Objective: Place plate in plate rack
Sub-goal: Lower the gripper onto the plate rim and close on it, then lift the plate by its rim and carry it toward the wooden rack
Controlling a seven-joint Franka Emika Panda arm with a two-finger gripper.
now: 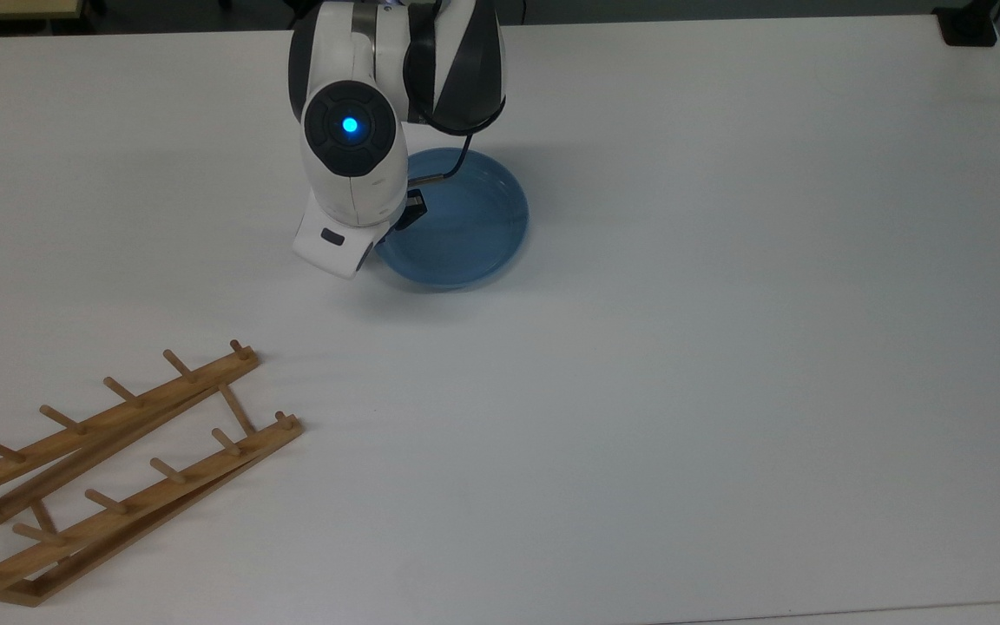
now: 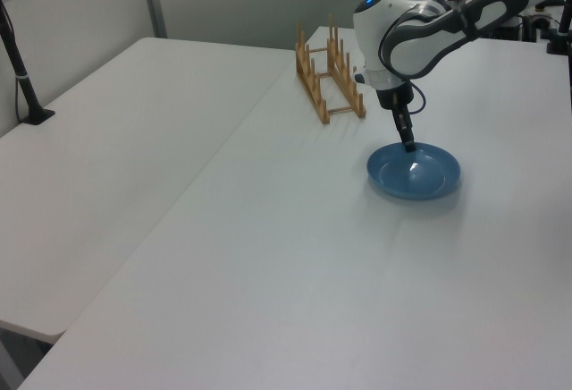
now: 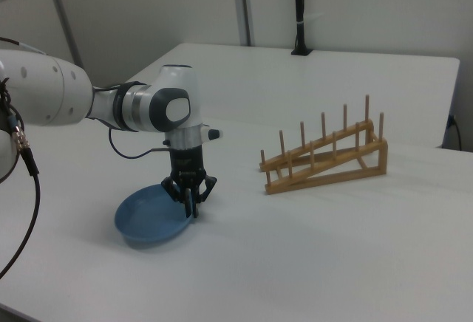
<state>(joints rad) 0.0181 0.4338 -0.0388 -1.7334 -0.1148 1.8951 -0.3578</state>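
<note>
From the top view, the arm point(image 1: 352, 174) hangs over the light-blue plate point(image 1: 465, 226), covering the top view's left edge of it, and the gripper point(image 1: 409, 208) sits right at that rim; the plate rack point(image 1: 118, 469) lies well apart, down in the top view's lower left corner of the white surface point(image 1: 726, 347). Over to the left view: the gripper point(image 2: 408, 142) comes straight down onto the far rim of the plate point(image 2: 416, 173), and the rack point(image 2: 329, 81) stands behind it, near but not touching. Now the right view, and here's the telling one: the jaws are drawn close together on the right rim of the plate point(image 3: 148, 222), the gripper point(image 3: 190, 205) closing on its edge, and the plate looks tipped, its rim by the gripper higher. The rack point(image 3: 325, 161) waits to the right view's right, pegs upright. I'd call this the grasp still being made, lift not yet started. Next comes raising the plate clear, turning it on edge, and lining it up between two pegs; with so thin a hold on a glossy rim, it could slip.
</note>
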